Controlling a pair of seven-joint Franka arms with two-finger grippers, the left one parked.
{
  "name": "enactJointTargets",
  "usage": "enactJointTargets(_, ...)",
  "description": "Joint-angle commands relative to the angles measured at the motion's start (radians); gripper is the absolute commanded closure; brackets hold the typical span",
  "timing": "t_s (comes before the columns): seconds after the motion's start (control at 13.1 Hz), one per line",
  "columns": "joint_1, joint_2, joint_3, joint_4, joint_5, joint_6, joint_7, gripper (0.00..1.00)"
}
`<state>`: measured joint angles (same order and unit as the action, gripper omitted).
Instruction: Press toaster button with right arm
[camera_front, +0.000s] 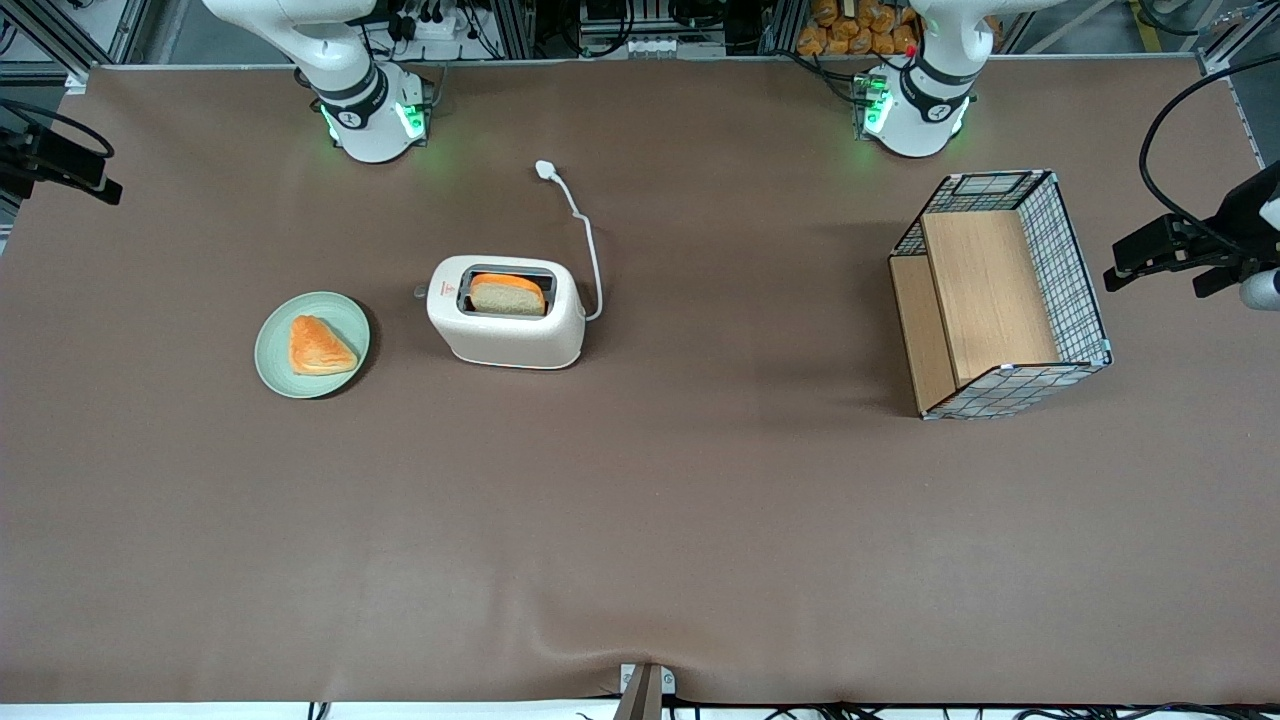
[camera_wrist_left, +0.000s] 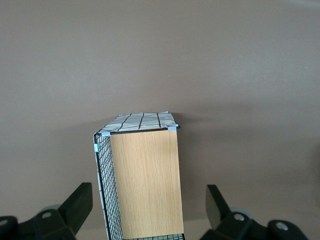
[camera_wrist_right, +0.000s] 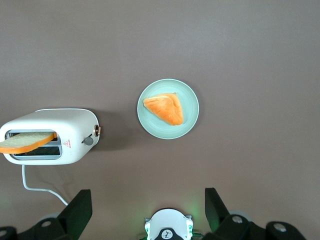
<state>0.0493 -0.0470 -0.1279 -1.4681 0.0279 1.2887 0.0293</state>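
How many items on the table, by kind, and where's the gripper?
Toaster: 1
Bread: 2, a slice in the toaster slot and a piece on the plate
Plate: 1
Wire rack with wood shelves: 1
Total: 5
Right gripper: open, high over the table, nothing between its fingers; toaster button untouched.

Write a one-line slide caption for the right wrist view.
Open gripper high above the table, toaster with bread slice beside plate.
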Motion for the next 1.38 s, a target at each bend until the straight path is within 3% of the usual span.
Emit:
enactJointTargets(0.0, -0.008, -0.017, 0.01, -0.011, -0.01, -0.009, 0.003, 0.0)
enactJointTargets(0.61, -0.006, 0.016, 0.008, 0.017, 0.029, -0.017, 0.001, 0.0)
enactJointTargets(0.76, 0.007, 0.022, 0.008, 0.002, 0.064, -0.041, -0.003, 0.0)
enactJointTargets(0.99, 0.069, 0.029, 0.01, -0.041, 0.064, -0.089, 0.008, 0.0)
enactJointTargets(1.3, 0.083, 0.029, 0.01, -0.106, 0.072, -0.072, 0.009, 0.0)
